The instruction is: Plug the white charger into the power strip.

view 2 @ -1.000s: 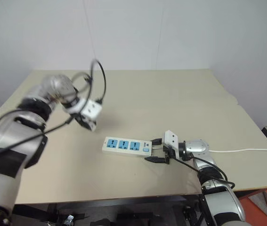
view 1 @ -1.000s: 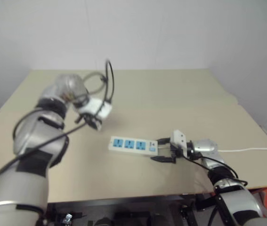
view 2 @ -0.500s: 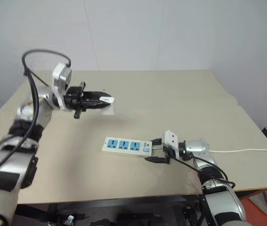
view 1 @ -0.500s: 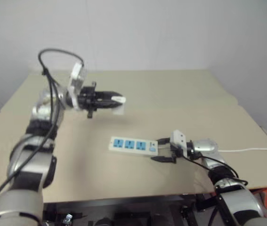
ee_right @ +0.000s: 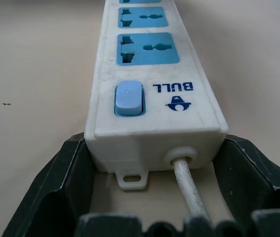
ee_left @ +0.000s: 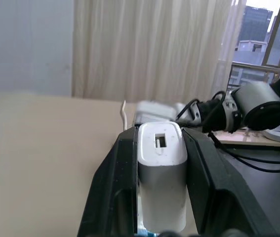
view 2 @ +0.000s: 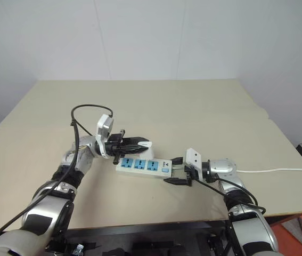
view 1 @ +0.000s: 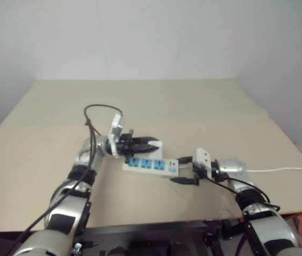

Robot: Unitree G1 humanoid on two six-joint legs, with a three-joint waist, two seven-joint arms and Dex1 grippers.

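Now left end effector (ee_left: 162,197) clamped on white charger (ee_left: 161,180), rounded block; right (ee_right: 149,173) grips power strip (ee_right: 152,89) end.

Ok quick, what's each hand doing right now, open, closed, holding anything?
Left hand: closed on the white charger.
Right hand: fingers bracket the power strip at its switch end, seemingly gripping it.

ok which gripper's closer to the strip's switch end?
Right. The right gripper straddles the switch end of the power strip; the left gripper, holding the white charger, hovers above the strip's far side.
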